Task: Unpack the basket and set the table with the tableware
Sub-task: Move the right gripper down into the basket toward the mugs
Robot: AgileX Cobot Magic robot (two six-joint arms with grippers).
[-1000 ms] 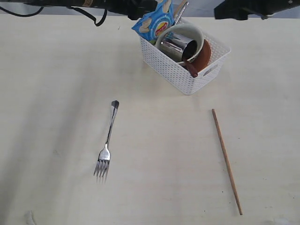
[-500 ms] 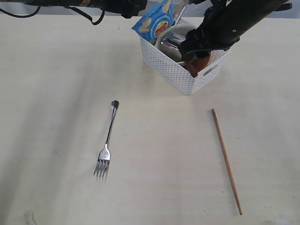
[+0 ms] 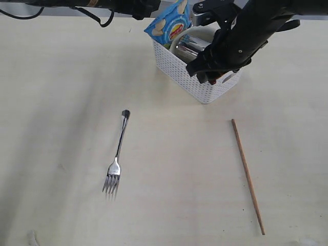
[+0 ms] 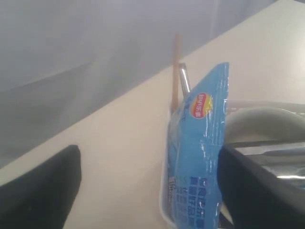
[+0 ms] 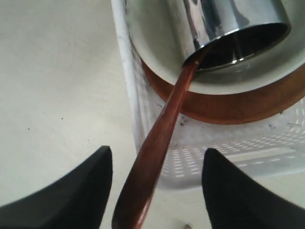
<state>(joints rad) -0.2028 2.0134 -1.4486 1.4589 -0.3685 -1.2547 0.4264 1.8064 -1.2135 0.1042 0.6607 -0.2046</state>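
Exterior view has the table (image 3: 61,102) only partly laid: the fork (image 3: 117,156) lies flat on my left side and one chopstick (image 3: 248,176) flat on my right, well apart from each other. Everything else sits in the basket (image 3: 187,77) towards the far edge, so I judge the job is early, with two pieces out and most of it left.

What waits inside: the cream bowl (image 5: 157,47) tipped on its side, the shiny cup (image 5: 224,24) lying in it, and the brown plate (image 5: 238,107) against the bowl's outer side. A steel handle (image 4: 184,81) and a wooden stick (image 4: 176,67) stand up behind the blue snack packet (image 4: 198,157); I take them for the knife and the second chopstick, though their lower ends are hidden.

My right gripper (image 5: 157,152) is down at the basket's near wall with its jaws spread, and the spoon (image 5: 159,138) runs between them, a gap showing on either side, so nothing is pinched yet. The spoon is glossy red-brown wood; its slim handle is tucked into the cup's mouth and its wider head slants out over the white rim towards me. I judge it the piece in hand.

My left gripper (image 4: 150,152) hangs spread wide and empty near the packet's end of the basket
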